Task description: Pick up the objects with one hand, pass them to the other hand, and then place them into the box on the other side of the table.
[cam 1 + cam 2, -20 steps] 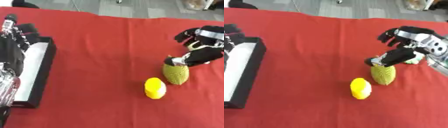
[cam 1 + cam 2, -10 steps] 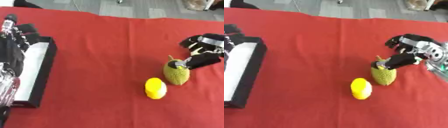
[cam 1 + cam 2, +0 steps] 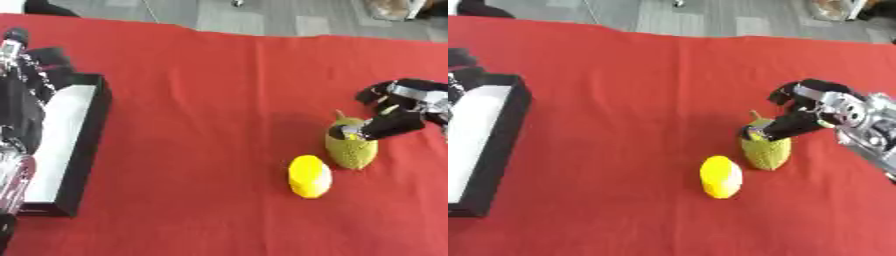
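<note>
I see bright, even light from above; the red cloth table (image 3: 201, 100) shows soft shadows, and everything looks slightly blurred.

No readable text, label, brand, number or sign shows in either view. The red cloth on the table (image 3: 192, 100), the black box (image 3: 83, 150) with its white inside, the yellow object (image 3: 309, 176), the bumpy green fruit-shaped object (image 3: 352, 150) and the robot's right hand (image 3: 811, 112) all carry no lettering that can be made out.
</note>
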{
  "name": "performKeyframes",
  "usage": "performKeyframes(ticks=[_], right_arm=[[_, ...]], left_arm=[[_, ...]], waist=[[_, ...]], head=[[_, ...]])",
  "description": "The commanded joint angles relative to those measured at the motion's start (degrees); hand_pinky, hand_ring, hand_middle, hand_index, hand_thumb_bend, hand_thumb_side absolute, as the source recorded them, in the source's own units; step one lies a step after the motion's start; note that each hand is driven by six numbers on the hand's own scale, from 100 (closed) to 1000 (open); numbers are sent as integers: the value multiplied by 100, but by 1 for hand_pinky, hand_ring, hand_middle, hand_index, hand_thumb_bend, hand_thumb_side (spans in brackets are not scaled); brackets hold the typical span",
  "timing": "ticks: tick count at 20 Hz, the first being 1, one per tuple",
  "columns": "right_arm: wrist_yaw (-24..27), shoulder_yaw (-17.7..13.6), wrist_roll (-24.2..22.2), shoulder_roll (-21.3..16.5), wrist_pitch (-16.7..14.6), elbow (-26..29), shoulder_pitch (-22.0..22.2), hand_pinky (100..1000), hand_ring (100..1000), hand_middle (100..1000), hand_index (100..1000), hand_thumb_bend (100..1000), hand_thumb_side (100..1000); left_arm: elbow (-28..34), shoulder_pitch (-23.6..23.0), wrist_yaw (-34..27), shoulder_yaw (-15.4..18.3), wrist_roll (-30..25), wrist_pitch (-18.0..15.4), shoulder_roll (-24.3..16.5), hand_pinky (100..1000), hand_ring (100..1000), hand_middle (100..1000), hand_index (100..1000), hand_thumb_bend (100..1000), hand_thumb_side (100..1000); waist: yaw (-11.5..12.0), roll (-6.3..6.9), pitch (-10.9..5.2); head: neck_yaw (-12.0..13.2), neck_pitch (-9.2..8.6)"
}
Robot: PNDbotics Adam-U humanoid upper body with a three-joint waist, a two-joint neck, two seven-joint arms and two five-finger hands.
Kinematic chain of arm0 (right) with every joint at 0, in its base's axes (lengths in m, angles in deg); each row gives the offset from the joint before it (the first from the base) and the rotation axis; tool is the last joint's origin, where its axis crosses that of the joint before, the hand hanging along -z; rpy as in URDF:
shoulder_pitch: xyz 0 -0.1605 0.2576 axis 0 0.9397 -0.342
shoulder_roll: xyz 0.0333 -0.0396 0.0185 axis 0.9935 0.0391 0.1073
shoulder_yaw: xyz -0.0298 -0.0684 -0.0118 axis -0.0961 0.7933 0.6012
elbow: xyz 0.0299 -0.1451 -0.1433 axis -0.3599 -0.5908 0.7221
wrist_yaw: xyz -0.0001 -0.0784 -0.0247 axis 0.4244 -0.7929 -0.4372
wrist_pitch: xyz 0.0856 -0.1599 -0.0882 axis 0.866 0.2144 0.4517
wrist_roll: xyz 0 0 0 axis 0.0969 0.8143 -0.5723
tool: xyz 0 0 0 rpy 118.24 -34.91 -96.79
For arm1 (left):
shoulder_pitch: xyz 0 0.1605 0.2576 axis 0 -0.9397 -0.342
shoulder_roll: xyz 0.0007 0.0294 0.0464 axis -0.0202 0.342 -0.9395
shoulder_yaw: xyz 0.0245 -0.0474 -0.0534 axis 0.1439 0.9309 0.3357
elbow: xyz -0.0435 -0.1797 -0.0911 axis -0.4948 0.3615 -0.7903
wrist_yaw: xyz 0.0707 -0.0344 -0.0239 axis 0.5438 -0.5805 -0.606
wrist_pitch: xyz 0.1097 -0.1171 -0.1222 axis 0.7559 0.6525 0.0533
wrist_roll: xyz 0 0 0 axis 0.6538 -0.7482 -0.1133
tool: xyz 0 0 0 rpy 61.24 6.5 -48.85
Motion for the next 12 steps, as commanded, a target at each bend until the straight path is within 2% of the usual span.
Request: performKeyframes(ticks=[1,12], right_arm=[[25,-62,12,-36,50,-95,2,909,888,876,894,556,459],[-62,-102,163,0,50,-440,223,912,889,875,897,550,466]], left_arm=[[114,85,29,17,7,3,-94,791,726,629,693,208,919],[114,89,30,2,-7,15,-94,792,728,630,693,208,922]], waist=[[6,50,-79],[6,54,-67]], head=[[-39,46],[-60,47]])
